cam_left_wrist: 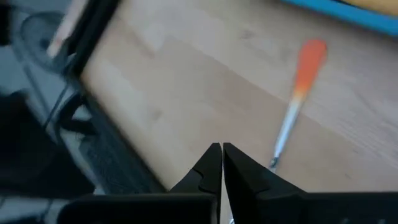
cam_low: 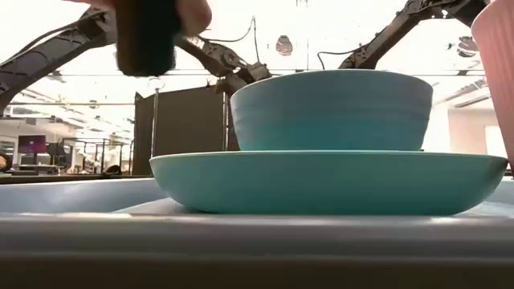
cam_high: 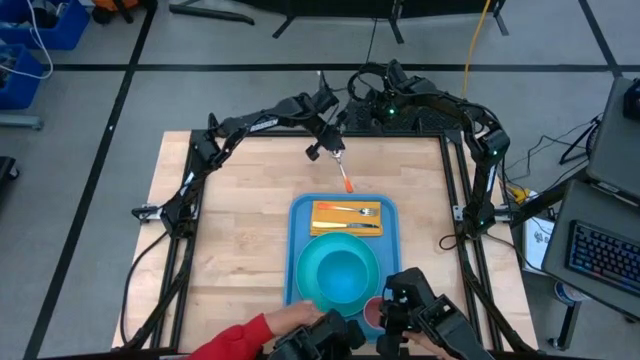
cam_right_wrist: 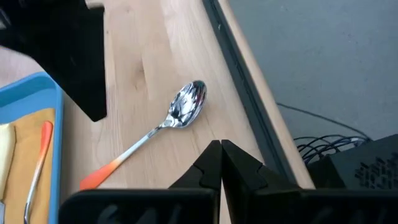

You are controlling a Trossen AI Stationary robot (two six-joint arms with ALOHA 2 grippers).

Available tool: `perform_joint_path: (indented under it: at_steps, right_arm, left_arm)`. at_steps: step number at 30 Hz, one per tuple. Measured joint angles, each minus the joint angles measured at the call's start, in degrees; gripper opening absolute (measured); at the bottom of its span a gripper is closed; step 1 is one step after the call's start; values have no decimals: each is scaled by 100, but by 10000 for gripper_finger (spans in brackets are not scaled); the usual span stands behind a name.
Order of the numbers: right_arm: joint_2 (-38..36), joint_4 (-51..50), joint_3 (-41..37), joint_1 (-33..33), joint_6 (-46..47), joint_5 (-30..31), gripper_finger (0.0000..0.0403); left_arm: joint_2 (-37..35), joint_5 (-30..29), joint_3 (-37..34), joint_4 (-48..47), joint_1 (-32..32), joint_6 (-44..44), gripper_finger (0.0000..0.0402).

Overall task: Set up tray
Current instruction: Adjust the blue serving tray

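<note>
The light-blue tray (cam_high: 300,215) lies on the wooden table, toward its near side. On it are a yellow napkin (cam_high: 325,212) with an orange-handled fork (cam_high: 352,211), and a turquoise bowl (cam_low: 329,108) standing in a round turquoise plate (cam_low: 329,181). An orange-handled spoon (cam_high: 345,178) lies flat on the table just beyond the tray; it also shows in the left wrist view (cam_left_wrist: 297,99) and the right wrist view (cam_right_wrist: 163,126). My left gripper (cam_left_wrist: 222,163) is shut and empty above the spoon's bowl end. My right gripper (cam_right_wrist: 220,160) is shut and empty over the table's far edge.
A person with a red sleeve (cam_high: 235,340) reaches in at the near edge, holding dark tools (cam_high: 420,310) over the tray's near end. A pink cup (cam_high: 372,310) stands there, also showing in the low view (cam_low: 494,80). Bare wood lies left and right of the tray.
</note>
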Motion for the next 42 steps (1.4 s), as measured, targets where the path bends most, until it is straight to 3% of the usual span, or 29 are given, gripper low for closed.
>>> perform_joint_path:
  at_steps: [6,11,22,26,33,42]
  right_arm:
    - [-170,-16,0,-1,12,-15,0]
    - [-196,-148,0,-2,6,-86,0]
    - [-196,-475,0,33,1,-157,0]
    - [-196,-653,0,62,-80,-154,0]
    - [-193,-664,0,96,-147,-140,0]
    - [-193,-732,0,92,-171,-131,0]
  left_arm:
    - [-229,91,0,46,170,-1731,4]
    - [-234,-265,0,423,538,-4181,5]
    - [-232,-157,0,169,1139,-5713,4]
    - [-234,-448,0,484,1145,-6538,9]
    - [-232,-1664,0,1102,1006,-6090,12]
    - [-232,-1838,0,1531,957,-5656,8]
